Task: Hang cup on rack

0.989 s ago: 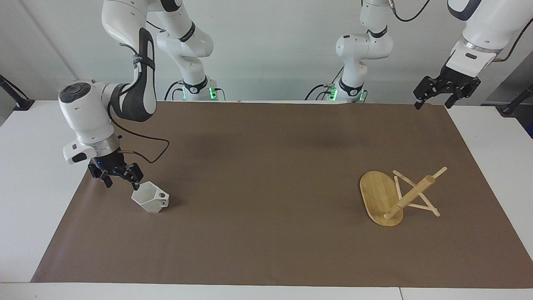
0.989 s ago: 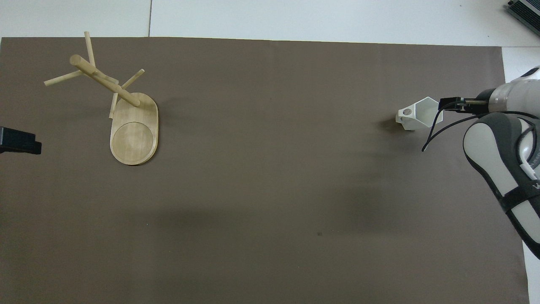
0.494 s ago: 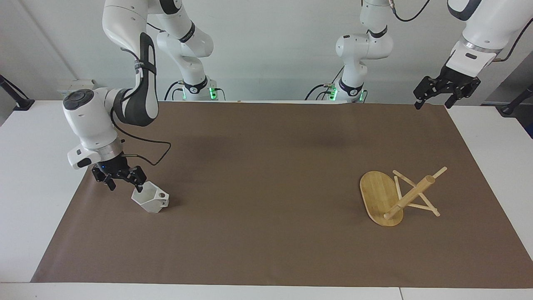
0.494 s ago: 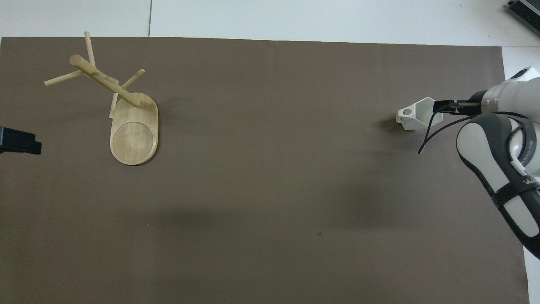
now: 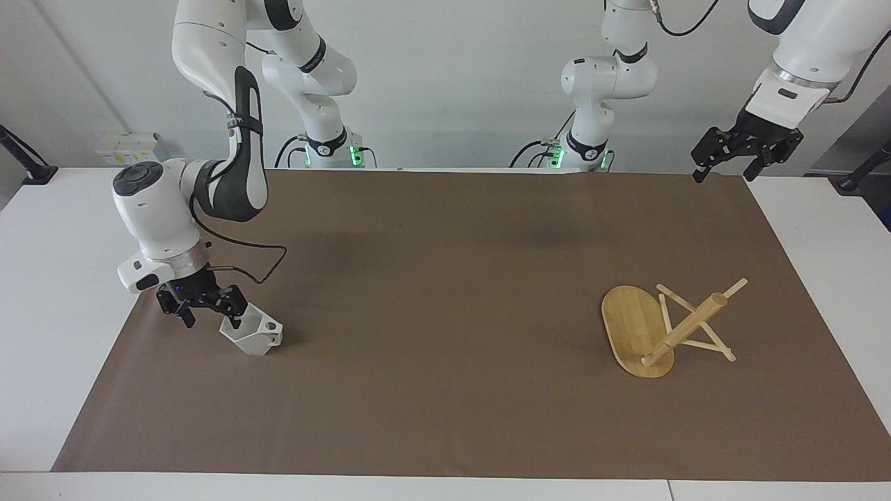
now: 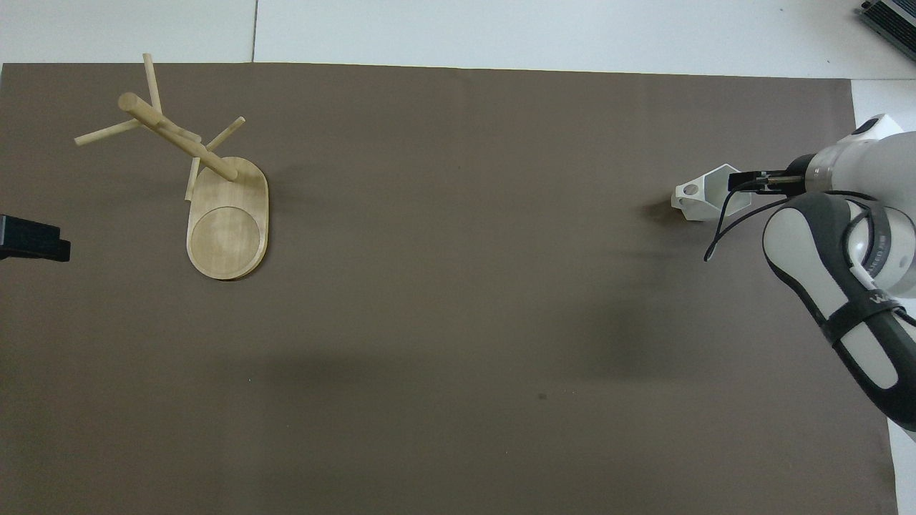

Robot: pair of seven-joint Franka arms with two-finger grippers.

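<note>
The white faceted cup (image 5: 252,332) sits on the brown mat toward the right arm's end of the table, its mouth tipped toward the gripper and its handle pointing toward the middle. It also shows in the overhead view (image 6: 703,198). My right gripper (image 5: 212,320) is low at the cup and open, with one finger at the cup's mouth and the other outside its wall; it also shows in the overhead view (image 6: 744,182). The bamboo rack (image 5: 686,325) stands on its oval base (image 5: 628,321) toward the left arm's end. My left gripper (image 5: 727,170) is open and waits raised over the mat's left end.
The brown mat (image 5: 445,278) covers most of the white table (image 5: 62,292). A black cable (image 5: 257,261) loops from the right wrist just over the mat beside the cup. In the overhead view the rack (image 6: 179,139) and the left gripper's tip (image 6: 32,239) show.
My right gripper has come down and moved in on the cup, so that one finger now sits at its mouth. The cup, the rack and the left arm have not moved.
</note>
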